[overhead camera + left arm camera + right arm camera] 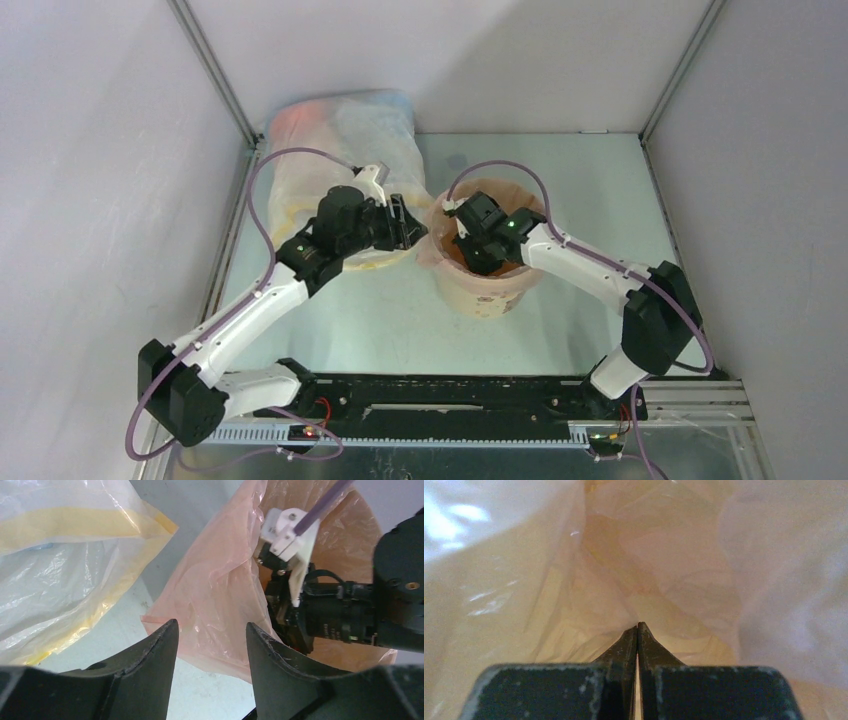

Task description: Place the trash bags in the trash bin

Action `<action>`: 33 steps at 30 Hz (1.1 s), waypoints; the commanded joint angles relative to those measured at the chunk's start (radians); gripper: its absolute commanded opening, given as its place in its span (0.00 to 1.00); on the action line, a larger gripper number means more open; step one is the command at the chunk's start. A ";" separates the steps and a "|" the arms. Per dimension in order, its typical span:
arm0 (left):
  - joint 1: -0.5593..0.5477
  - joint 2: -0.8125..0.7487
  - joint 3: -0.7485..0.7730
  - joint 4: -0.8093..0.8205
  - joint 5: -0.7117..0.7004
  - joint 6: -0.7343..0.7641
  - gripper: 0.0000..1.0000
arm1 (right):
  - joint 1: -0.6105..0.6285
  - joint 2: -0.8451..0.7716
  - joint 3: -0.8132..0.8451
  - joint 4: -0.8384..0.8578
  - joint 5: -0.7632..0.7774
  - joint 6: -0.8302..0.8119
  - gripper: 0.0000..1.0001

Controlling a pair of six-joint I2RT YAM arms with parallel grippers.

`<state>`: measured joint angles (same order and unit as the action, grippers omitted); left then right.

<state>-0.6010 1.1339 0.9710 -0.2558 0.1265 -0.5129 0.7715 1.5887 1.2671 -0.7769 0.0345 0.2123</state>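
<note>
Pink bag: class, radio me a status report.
Left gripper open at bin rim. Right gripper shut inside bin. Pink bag lining bin, edge draped over rim. Nothing blocking.

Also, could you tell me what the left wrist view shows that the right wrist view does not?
Only the left wrist view: the left gripper, open, facing the outer side of the bag; the clear sack with its yellow hem; bare table; the right arm reaching down into the bag's mouth. Only the right wrist view: the right gripper, shut, its tips deep among the bag's inner folds. Both: the pink bag, seen from outside in one and from inside in the other.
</note>
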 commanded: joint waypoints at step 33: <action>-0.022 0.004 0.150 -0.080 -0.024 0.016 0.78 | 0.003 0.168 -0.177 0.255 -0.068 0.034 0.00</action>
<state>-0.6136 1.1252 1.0286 -0.3038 0.1108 -0.5140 0.7704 1.7905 1.1027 -0.5598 -0.0238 0.2375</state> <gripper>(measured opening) 0.792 0.007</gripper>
